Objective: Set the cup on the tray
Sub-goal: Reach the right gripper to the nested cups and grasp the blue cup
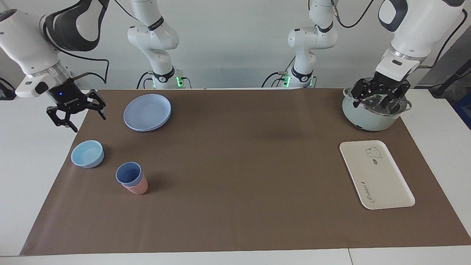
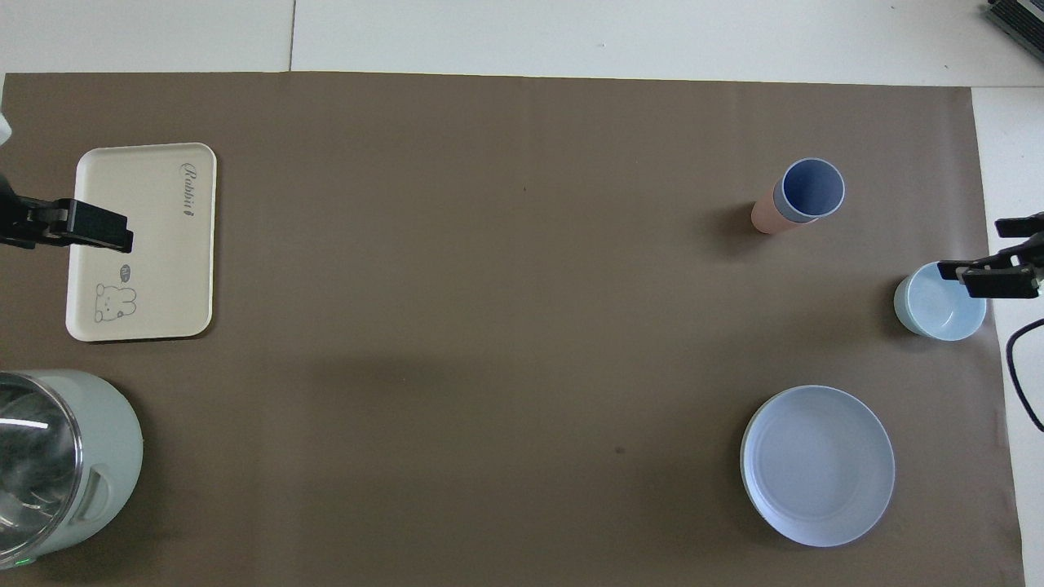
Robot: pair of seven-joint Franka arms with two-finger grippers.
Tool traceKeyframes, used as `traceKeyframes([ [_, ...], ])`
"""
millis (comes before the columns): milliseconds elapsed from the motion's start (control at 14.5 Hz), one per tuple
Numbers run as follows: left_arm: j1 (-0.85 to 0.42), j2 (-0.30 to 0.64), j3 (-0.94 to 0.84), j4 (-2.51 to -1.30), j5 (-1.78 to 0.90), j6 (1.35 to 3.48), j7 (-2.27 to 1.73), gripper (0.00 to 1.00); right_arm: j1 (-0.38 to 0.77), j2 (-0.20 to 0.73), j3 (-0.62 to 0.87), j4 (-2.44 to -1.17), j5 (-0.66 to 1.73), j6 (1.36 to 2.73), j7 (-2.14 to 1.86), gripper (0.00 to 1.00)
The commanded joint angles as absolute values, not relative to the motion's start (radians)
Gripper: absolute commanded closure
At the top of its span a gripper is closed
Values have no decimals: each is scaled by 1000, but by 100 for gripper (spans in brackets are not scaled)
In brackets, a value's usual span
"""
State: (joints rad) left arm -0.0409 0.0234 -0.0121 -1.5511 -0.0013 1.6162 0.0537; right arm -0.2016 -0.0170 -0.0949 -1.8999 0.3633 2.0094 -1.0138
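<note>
Nesting inside a salmon-pink cup (image 1: 137,187), the periwinkle cup (image 1: 129,173) stands upright on the brown mat (image 1: 235,165), toward the right arm's end of the counter and well away from the robots' edge of it. This nesting is, I think, the main risk: if the jaws squeeze too low, they may take the pink cup together with the blue one, or the pink one may stick and rise with it, then drop. A pinch on the thin blue rim alone could also slip, because the wall is tapered and smooth. The light-blue bowl (image 1: 87,154) sits near the cups, toward the same end, and a wide approach might knock it.

The tray (image 1: 376,173) lies at the left arm's end of the counter, well apart from the cup, so the carry is long and a loose hold could fail on the way.

The right gripper (image 1: 76,113) hangs over the mat's edge, above the bowl's side of the counter, its jaws released and grasping nothing; the cup is apart from them, lower and not between them. The left gripper (image 1: 381,96) waits over the tray, jaws also released.
</note>
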Motion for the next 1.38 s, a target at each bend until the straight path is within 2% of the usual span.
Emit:
traceKeyframes([
  [0, -34, 8, -14, -1574, -14, 1628, 66, 0, -268, 73, -86, -1911, 555, 2066, -1309, 0],
  [207, -32, 6, -14, -1577, -14, 1628, 66, 0, -285, 167, -86, -1911, 772, 2102, -1532, 0],
  [414, -32, 3, -14, -1586, -14, 1631, 66, 0, -288, 215, -84, -1924, 882, 2094, -1621, 0],
  [552, -32, 3, -14, -1586, -14, 1632, 64, 0, -288, 254, -84, -1925, 949, 2082, -1716, 0],
  [759, -32, 3, -14, -1588, -14, 1634, 64, 0, -316, 366, -84, -1918, 1119, 2020, -1958, 0],
  [1310, -31, 2, -12, -1591, -14, 1651, 66, 0, -278, 436, -77, -1913, 1322, 2009, -2065, 0],
])
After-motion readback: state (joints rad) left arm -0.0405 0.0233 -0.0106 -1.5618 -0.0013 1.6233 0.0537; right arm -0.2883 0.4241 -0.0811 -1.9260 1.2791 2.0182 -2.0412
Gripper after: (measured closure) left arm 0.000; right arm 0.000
